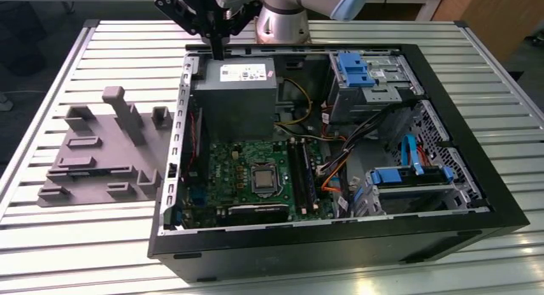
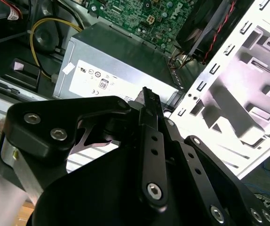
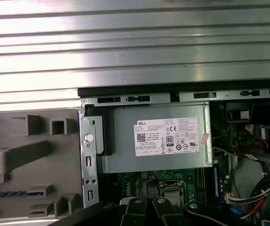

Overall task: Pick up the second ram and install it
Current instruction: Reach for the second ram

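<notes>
The arm point(image 1: 285, 21) is cut off by the top edge of the exterior view just above the gripper point(image 1: 218, 55). In the second wrist view the gripper's black links cover the near side of the power supply point(image 2: 111, 56) and part of its label. The grey tray point(image 2: 248, 94) beyond is washed out by glare and cut by the picture's edge. In the first wrist view the tray is cut off too, and with it what looks like the second ram point(image 3: 1, 193), a dark bluish strip in one slot. The memory sockets point(image 1: 302, 171) are too small in the exterior view to tell whether any is filled.
</notes>
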`<state>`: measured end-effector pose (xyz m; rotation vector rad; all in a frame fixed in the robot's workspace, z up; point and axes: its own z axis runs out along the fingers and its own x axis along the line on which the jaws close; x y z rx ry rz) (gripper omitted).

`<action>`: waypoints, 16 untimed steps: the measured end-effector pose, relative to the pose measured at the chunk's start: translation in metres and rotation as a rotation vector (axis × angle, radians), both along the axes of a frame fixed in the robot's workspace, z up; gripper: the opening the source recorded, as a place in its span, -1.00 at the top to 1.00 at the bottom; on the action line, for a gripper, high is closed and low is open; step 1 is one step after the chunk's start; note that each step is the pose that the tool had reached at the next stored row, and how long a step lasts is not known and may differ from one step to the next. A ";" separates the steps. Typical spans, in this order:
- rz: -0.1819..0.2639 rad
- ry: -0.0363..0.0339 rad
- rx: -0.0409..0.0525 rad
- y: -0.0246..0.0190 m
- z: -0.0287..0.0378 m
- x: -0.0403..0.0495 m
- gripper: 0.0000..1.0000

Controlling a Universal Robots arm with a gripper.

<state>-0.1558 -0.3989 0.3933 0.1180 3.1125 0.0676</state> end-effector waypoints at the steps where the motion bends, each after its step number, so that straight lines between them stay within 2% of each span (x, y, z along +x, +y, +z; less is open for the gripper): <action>1: 0.000 0.0000 0.0000 0.0000 0.0000 -0.0003 0.79; 16: 0.000 0.0000 0.0001 0.0000 0.0000 -0.0054 0.79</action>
